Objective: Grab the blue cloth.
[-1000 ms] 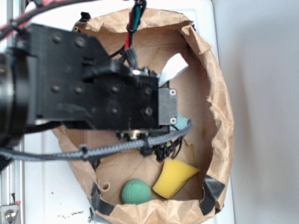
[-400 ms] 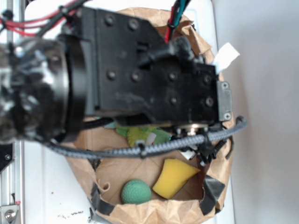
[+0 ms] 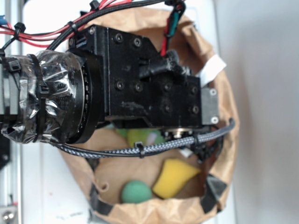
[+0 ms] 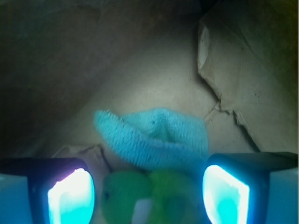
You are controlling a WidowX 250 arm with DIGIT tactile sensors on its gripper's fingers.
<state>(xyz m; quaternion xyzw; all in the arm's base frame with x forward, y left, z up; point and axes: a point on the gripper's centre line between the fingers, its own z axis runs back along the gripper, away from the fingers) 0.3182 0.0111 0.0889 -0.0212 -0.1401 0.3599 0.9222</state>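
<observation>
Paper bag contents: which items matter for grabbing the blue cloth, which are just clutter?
Job: blue cloth; hand, open, its fingers either side of the plush.
Clutter: green plush just below the cloth; green ball; yellow sponge; paper bag.

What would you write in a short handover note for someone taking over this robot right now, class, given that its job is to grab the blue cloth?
Hand: open, empty, inside the paper bag.
Blue cloth: lying on the bag floor, just ahead of the fingers, untouched.
Green plush toy: sits between the fingers, nearer than the cloth, so it could get pinched by mistake.
Also in the bag: yellow sponge and green ball, off to the side.
Done: hand moved level toward the cloth.
Left: move forward over the cloth, close, lift.
</observation>
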